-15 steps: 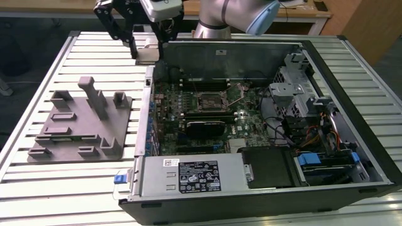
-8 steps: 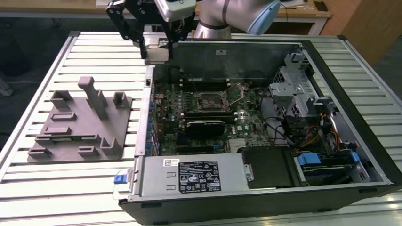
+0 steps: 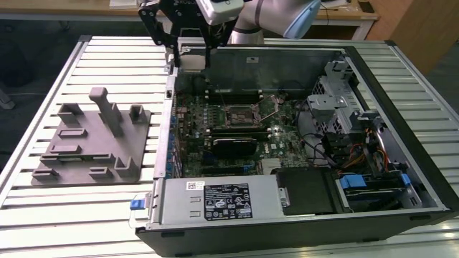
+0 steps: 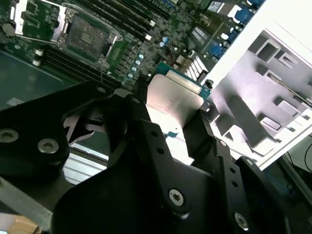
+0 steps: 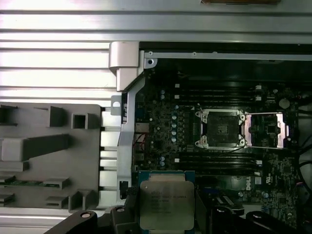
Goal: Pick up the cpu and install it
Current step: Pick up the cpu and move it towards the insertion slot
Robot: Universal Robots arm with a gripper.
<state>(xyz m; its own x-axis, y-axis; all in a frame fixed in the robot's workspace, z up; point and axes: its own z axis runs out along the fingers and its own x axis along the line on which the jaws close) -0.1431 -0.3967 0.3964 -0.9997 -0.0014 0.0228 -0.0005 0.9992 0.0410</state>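
Observation:
My gripper (image 3: 190, 60) is shut on the cpu (image 3: 191, 61), a flat square chip with a silvery-grey top plate, held by two opposite edges. It hangs in the air over the far corner of the open computer case (image 3: 401, 102), on the exterior view's left. In both wrist views the cpu (image 5: 165, 202) (image 4: 173, 100) sits between the black fingers (image 4: 146, 131). The cpu socket (image 3: 240, 114) (image 5: 220, 127) lies on the motherboard, with its metal cover plate (image 5: 265, 129) flipped open beside it. The cpu is well apart from the socket.
A grey plastic tray (image 3: 86, 145) with upright posts lies on the slatted table on the exterior view's left of the case. Inside the case are a black glossy block (image 3: 233, 145), a power supply (image 3: 215, 200), drive cages (image 3: 337, 102) and cables.

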